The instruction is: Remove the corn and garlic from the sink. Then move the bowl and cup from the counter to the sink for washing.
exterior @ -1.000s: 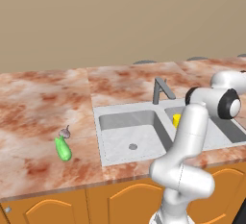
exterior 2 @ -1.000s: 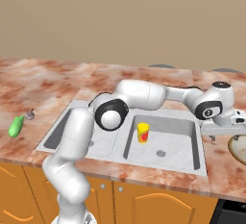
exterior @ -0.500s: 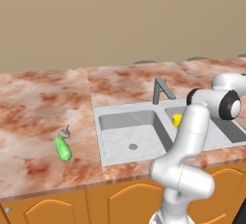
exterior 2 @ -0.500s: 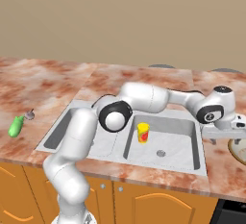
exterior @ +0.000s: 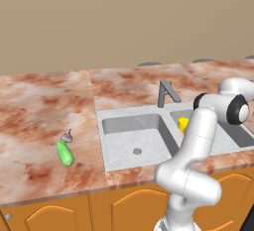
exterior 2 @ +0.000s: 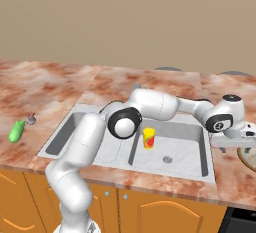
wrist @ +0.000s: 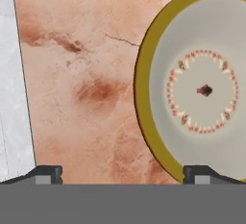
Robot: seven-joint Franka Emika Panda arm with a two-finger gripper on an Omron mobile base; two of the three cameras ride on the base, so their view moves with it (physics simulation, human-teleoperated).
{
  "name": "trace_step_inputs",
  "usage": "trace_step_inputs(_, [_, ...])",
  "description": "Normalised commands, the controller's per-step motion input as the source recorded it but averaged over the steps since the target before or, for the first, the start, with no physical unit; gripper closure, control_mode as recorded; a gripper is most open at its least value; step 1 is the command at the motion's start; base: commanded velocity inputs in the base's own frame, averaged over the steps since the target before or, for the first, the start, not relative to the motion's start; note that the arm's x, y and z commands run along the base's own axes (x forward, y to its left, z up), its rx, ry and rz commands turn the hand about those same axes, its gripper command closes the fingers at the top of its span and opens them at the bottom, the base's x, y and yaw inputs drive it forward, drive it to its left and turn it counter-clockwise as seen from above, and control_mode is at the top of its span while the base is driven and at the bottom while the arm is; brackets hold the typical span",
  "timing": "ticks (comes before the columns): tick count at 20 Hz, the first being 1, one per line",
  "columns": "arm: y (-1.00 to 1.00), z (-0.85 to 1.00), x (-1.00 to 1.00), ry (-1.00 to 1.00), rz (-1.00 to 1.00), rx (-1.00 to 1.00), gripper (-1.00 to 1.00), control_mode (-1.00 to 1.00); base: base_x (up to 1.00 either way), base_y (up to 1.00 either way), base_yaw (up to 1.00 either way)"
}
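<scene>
Now | gripper point(wrist: 122, 172): jaws fully apart, holding nothing | above counter point(wrist: 81, 74), beside bowl point(wrist: 202, 88)

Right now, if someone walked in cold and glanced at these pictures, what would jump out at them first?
Probably the white arm stretched across the sink, its open gripper out over the counter on the right, above a beige bowl with an olive rim and a ring of red marks inside. Next, the bright yellow cup standing in the right basin. Then the green corn lying on the marbled counter left of the sink, with the tiny garlic close beside it.
</scene>
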Motion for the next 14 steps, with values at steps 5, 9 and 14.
trace_step_inputs(5, [-0.21,-0.13,0.14,0.0,0.0,0.0,-1.0,-1.0,0.0,0.0,0.0])
trace_step_inputs(9, [-0.21,-0.11,0.12,0.0,0.0,0.0,-1.0,-1.0,0.0,0.0,0.0])
trace_step_inputs(14, [-0.17,-0.11,0.1,0.0,0.0,0.0,-1.0,-1.0,0.0,0.0,0.0])
